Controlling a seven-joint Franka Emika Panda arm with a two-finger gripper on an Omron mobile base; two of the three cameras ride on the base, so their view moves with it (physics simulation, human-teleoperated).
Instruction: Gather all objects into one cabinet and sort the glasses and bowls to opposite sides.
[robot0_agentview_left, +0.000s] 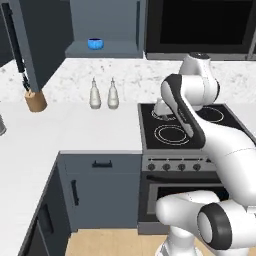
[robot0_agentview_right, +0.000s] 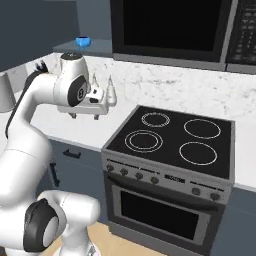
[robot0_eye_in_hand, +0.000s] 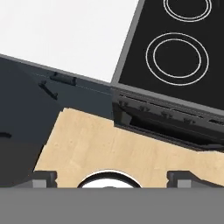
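1. Gripper (robot0_agentview_right: 86, 115) hangs over the floor in front of the counter (robot0_agentview_left: 75, 130) and stove (robot0_agentview_right: 172, 140), fingers pointing down, jaws spread wide, nothing between them.
2. Fingertips (robot0_eye_in_hand: 43, 178) in the hand view sit far apart at the bottom, with wood floor (robot0_eye_in_hand: 109, 148) and the oven front (robot0_eye_in_hand: 166, 124) below them.
3. Blue bowl (robot0_agentview_left: 95, 44) sits on the open cabinet shelf (robot0_agentview_left: 107, 50), toward the shelf's left half, near its front edge; also seen at the top left of the right base view (robot0_agentview_right: 83, 41).
4. Bowl is well apart from the gripper: higher up and further back, toward the wall.
5. Cabinet door (robot0_agentview_left: 35, 40) stands swung open at the left of the shelf, long black bar handle (robot0_agentview_left: 15, 42) on it.
6. Two pale bottles (robot0_agentview_left: 103, 95) stand side by side mid-counter toward the back, just beside each other.
7. Wooden knife block (robot0_agentview_left: 35, 100) at the left part of the counter, below the open door.
8. Stove has four ring burners; knobs (robot0_agentview_right: 165, 179) line its front panel, oven door below.
9. Black microwave (robot0_agentview_right: 170, 27) hangs above the stove, right of the shelf.
10. Speckled white backsplash (robot0_agentview_left: 125, 72) runs behind the counter; slate-blue drawers (robot0_agentview_left: 102, 192) sit under it.
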